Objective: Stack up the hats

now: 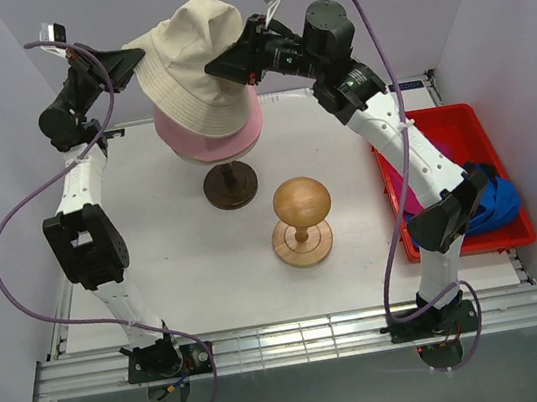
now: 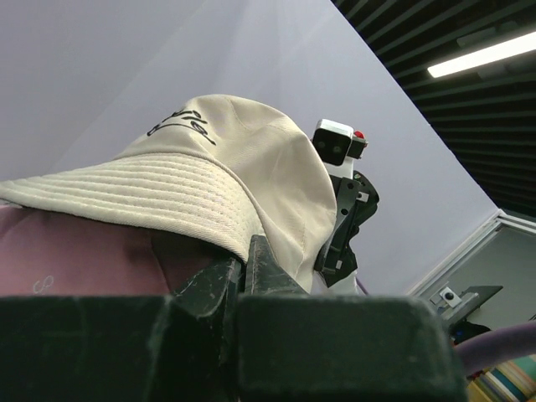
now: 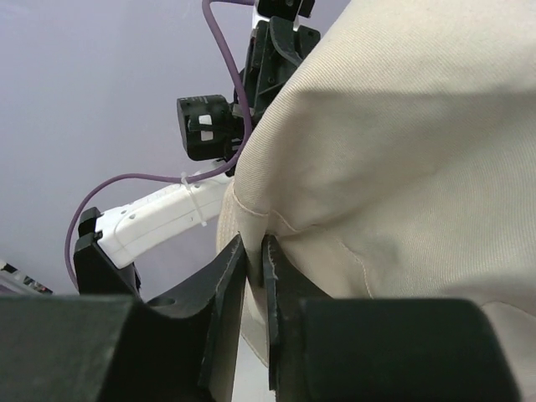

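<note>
The white flat counter [image 1: 179, 275] carries a small round dark-brown wooden stand [image 1: 230, 186] towards the back, a pale egg-topped wooden head form [image 1: 301, 218] near it, and a red plastic bin [image 1: 438, 120] along its right edge.

**Clearances and obstructions around the hat stack, seen from above.**
The beige bucket hat [image 1: 195, 60], set over the pink bucket hat [image 1: 218, 136] on the dark stand [image 1: 231, 186], fills the rear centre. The left gripper [image 2: 247, 255] pinches its brim and the right gripper [image 3: 255, 255] its crown, blocking both flanks. The wooden head form [image 1: 302, 216] stands near the stand, leaving only a narrow lane between them. The red bin [image 1: 439, 123], holding the blue cap [image 1: 499, 202], lines the right edge beneath the right arm [image 1: 425, 167]. The front-left table [image 1: 167, 267] lies open.
</note>
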Motion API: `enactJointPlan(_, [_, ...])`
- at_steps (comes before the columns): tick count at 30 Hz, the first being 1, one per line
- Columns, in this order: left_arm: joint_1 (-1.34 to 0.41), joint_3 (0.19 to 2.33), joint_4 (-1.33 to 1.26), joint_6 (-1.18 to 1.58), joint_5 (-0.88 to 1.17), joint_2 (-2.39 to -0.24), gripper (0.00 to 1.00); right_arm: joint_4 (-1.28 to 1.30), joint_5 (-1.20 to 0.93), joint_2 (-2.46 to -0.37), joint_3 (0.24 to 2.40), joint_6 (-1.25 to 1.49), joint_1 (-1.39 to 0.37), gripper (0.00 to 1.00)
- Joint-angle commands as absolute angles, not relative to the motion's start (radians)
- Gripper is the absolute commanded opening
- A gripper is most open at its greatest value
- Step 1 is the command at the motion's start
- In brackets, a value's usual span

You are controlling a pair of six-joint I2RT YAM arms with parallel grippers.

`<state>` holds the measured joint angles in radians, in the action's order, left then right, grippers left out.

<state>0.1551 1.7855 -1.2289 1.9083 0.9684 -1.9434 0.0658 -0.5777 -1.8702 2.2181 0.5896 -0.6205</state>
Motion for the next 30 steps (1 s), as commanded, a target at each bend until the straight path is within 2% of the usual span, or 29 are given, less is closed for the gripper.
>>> enactJointPlan(1, [0.17, 1.743, -1.373, 1.965, 0.931, -1.931, 0.0, 0.025, -0.569, -1.859, 2.252, 0.565, -0.632, 0.2])
enactJointPlan(8, [0.199, 1.611, -1.462, 1.991, 0.93, -1.91, 0.0, 0.041, -0.568, -1.856, 2.246, 0.554, -0.634, 0.28])
enactJointPlan(16, [0.209, 1.568, -1.506, 1.991, 0.949, -1.905, 0.0, 0.097, -0.525, -1.806, 2.2, 0.532, -0.63, 0.37])
enactJointPlan(30, [0.216, 1.512, -1.63, 2.022, 1.005, -1.907, 0.0, 0.04, -0.554, -1.698, 1.955, 0.691, -0.519, 0.65])
